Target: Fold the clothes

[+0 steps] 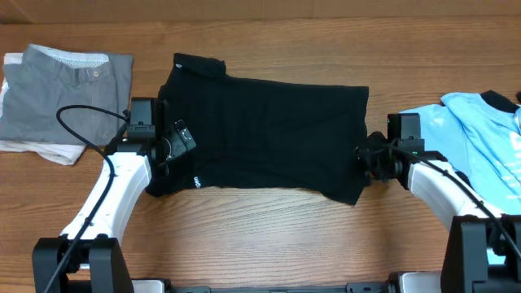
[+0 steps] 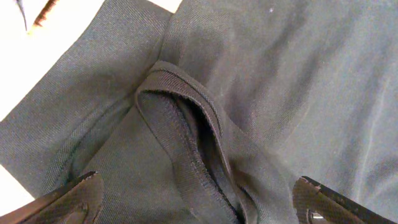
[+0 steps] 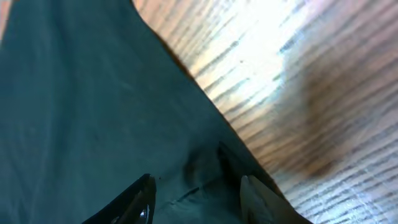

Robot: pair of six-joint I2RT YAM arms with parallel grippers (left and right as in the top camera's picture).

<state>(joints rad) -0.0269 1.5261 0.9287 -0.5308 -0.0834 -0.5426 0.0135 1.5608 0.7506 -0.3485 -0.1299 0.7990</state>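
From overhead the light is bright and even, with only soft, faint shadows, yet the black shirt [image 1: 269, 134] swallows nearly all fold detail. Through my left wrist camera the weave and seams come out sharp, but the table [image 2: 18, 56] at the upper left is blown out to plain white. My right wrist view is blurred throughout. There the shirt takes a teal cast, glare washes out the table's grain, and a dark, soft-edged shadow lies at the right.
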